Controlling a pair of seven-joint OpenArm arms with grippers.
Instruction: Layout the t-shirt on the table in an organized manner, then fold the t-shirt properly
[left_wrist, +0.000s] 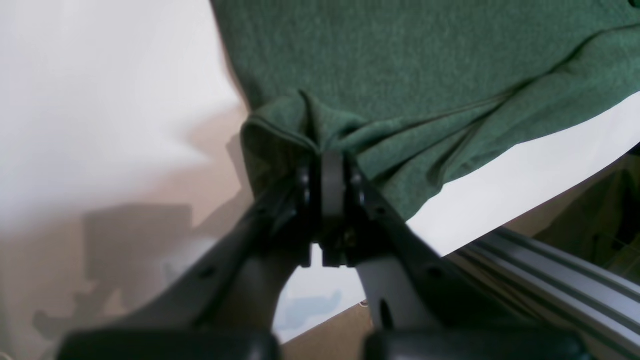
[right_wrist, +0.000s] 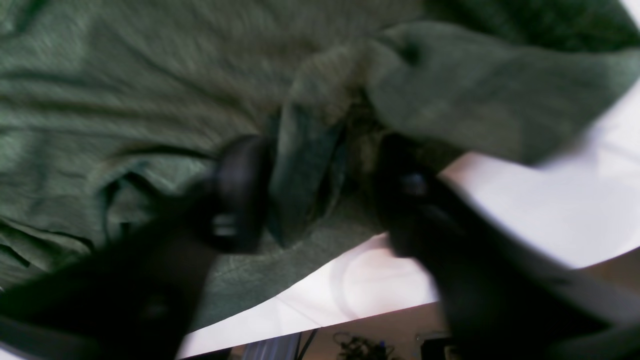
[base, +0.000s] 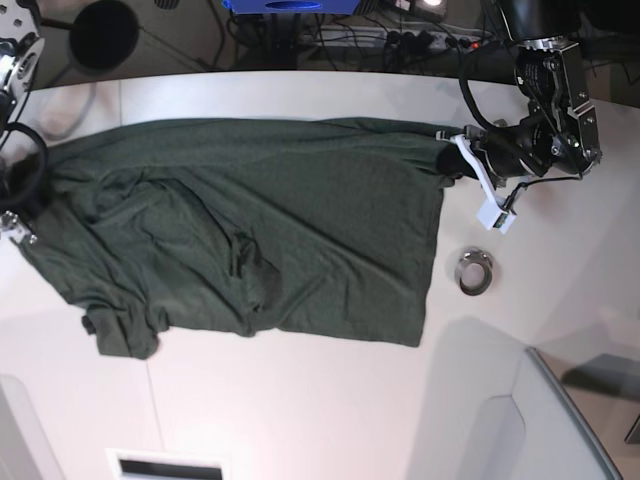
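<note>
Base view: the t-shirt (base: 250, 230) is seen spread, rumpled, across the white bench (base: 330, 410). Soft, light and limp, it is best taken by hems or corners. The left pincer (left_wrist: 332, 150) is clenched on a bunched corner. The right pincer (right_wrist: 320, 180) is parted, a fold lying loose between its jaws.

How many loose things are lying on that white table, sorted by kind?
Dark green t-shirt: 1
Small metal ring: 1
Total on the table: 2
</note>
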